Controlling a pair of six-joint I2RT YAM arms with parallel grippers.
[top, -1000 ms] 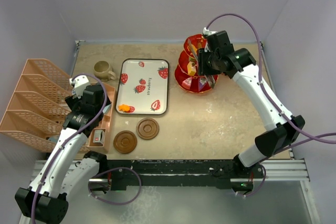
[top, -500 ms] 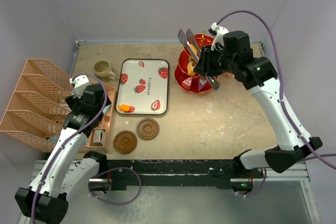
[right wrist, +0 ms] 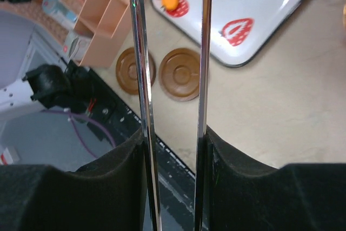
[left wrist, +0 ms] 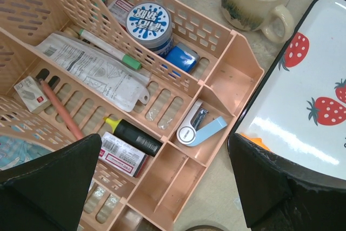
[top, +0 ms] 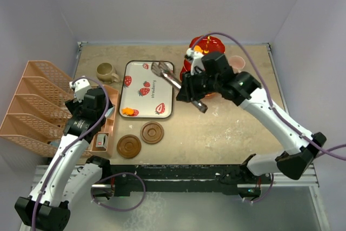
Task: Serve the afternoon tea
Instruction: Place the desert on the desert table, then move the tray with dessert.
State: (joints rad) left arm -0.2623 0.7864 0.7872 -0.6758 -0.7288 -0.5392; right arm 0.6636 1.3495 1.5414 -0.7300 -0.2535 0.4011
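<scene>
- The right fingers (right wrist: 119, 166) clamp the long metal tweezers (top: 168, 78), whose tips hang over the far right part of the strawberry tray (top: 138, 74).
- The left fingers (left wrist: 48, 182) stand wide apart, holding nothing, above the peach organiser (left wrist: 162, 182).
- An orange toy sweet (top: 128, 112) lies in the tray's near left corner.
- The red tiered stand (top: 204, 43) and pink mug (top: 236, 61) sit at the far right of the desk (top: 227, 128).
- The olive mug (top: 106, 71) stands just left of the tray.
- Two brown coasters (top: 128, 146) lie side by side near the tray's near edge.

Strawberry tray (top: 146, 79) flat on table (top: 232, 128); tweezers (top: 170, 79) angled over its far-right corner; peach organizer (top: 40, 106) at left, stationery (left wrist: 135, 135) inside.
</scene>
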